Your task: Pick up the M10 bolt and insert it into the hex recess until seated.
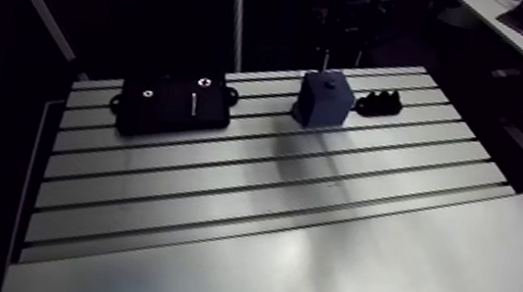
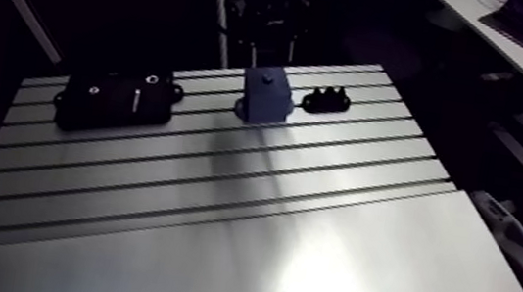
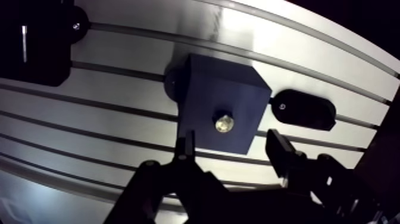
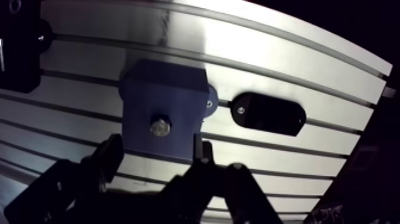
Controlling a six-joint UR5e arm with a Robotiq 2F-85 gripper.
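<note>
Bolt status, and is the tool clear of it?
Tool open, empty, above blue block. Bolt in block's top, ungripped; seating unclear. Black fixture beside block, not in the way.

Matte black jaws, angular linked bars, narrow flat tips (image 3: 278,148)

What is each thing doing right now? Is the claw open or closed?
blue block: standing upright.
bolt: sitting in the block's top, not held.
gripper: open, empty, above the bolt.
black box: lying flat, apart from the block.
small black holder: lying flat beside the block.
</note>
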